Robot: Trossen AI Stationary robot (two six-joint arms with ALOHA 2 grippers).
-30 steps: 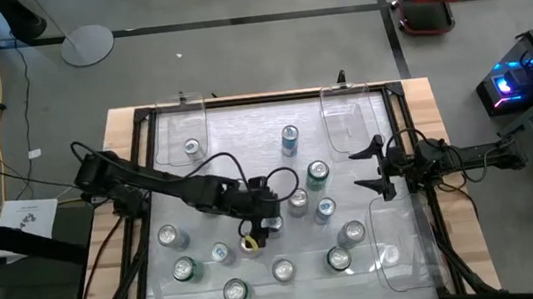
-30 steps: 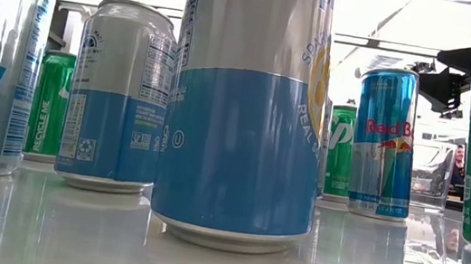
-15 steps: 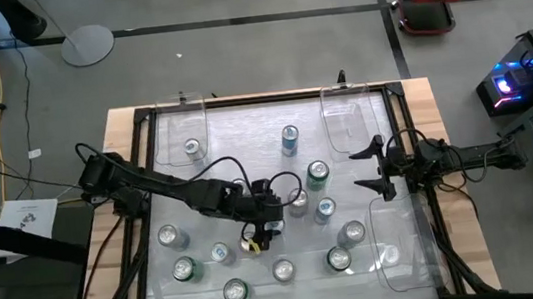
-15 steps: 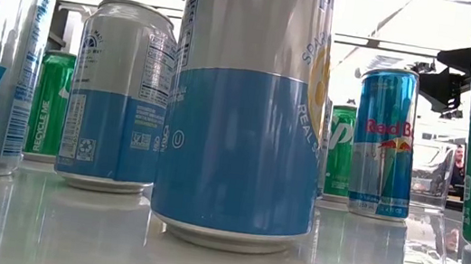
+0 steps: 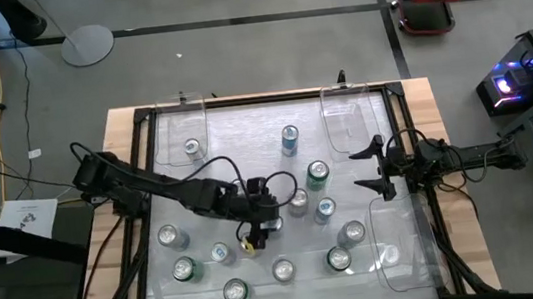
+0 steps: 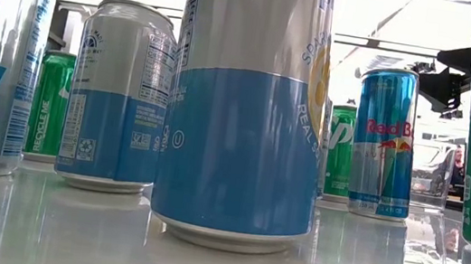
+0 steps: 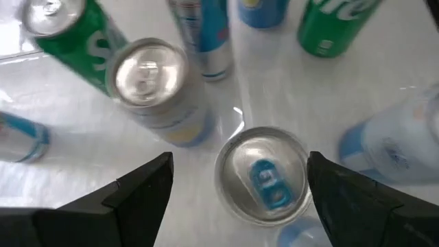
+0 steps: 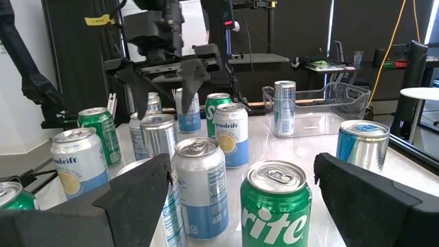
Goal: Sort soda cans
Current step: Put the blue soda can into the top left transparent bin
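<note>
Several soda cans, green, blue and silver, stand upright on the glossy table top [image 5: 244, 132]. My left gripper [image 5: 263, 220] hangs open over the table's middle, tilted downward. In the left wrist view its fingers [image 7: 140, 195] stand on either side of a silver-topped can with a blue tab [image 7: 263, 175], with a gap on the left only. My right gripper [image 5: 370, 168] waits open and level at the table's right side, with nothing between its fingers [image 8: 137, 195].
Clear plastic bins sit at the far left [image 5: 187, 128], far right [image 5: 349, 120] and near right [image 5: 398, 245]; only the far left one holds a can. A silver can [image 5: 299, 201] and a green can [image 5: 318, 174] crowd the left gripper. A black frame [image 5: 143, 214] rims the table.
</note>
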